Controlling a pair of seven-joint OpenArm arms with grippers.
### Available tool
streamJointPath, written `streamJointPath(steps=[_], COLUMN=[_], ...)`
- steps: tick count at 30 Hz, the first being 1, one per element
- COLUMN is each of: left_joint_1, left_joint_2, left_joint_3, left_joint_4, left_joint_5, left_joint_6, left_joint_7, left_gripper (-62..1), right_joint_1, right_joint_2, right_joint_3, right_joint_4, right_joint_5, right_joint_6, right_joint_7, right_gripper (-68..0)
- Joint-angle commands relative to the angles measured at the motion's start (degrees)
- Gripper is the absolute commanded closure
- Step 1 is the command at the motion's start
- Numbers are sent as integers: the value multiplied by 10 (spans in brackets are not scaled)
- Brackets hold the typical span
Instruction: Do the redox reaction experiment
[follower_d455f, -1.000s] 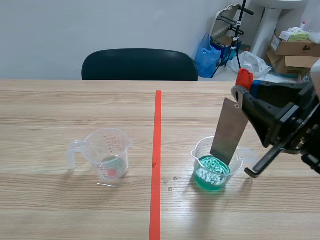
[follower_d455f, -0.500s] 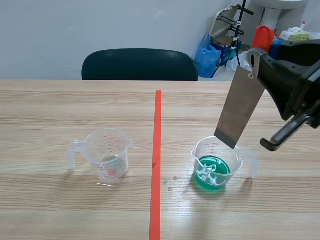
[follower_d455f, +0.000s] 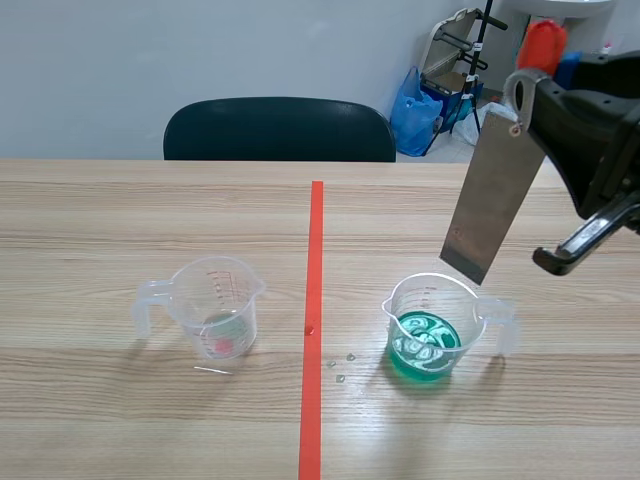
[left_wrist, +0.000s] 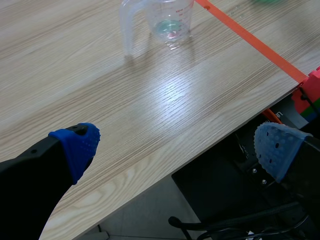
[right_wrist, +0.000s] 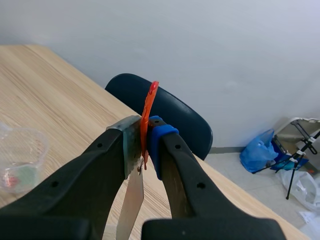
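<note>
Right gripper (follower_d455f: 522, 100) is clamped on the top of a flat, dull-grey metal strip (follower_d455f: 490, 210). It hangs tilted just above the clear plastic cup (follower_d455f: 432, 325) of green liquid, front-right on the table (follower_d455f: 100, 220). The strip's clear of the liquid, lifted out after being dipped. Left gripper (left_wrist: 175, 145) gapes wide past the front edge, holding nothing.

Facing me, one black chair (follower_d455f: 280, 128) stands behind the surface (follower_d455f: 90, 220). Right of the chair: one blue bag (follower_d455f: 415, 115), a grey folding frame (follower_d455f: 452, 35) above it.
</note>
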Motion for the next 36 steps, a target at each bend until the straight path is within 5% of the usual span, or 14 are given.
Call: streamJointPath(steps=[1, 36], left_joint_1=[1, 1], left_joint_2=[3, 3], left_joint_3=[0, 0], left_joint_4=[5, 5], left_joint_5=[-5, -6], left_joint_6=[-1, -1], left_joint_7=[-8, -8], left_gripper=[-623, -623], right_joint_1=[-1, -1], right_joint_2=[6, 6], right_joint_3=[4, 4], right_joint_4=[14, 14], right_joint_5=[6, 16], right_joint_6=[-3, -4], right_joint_7=[8, 4], right_gripper=[-13, -13])
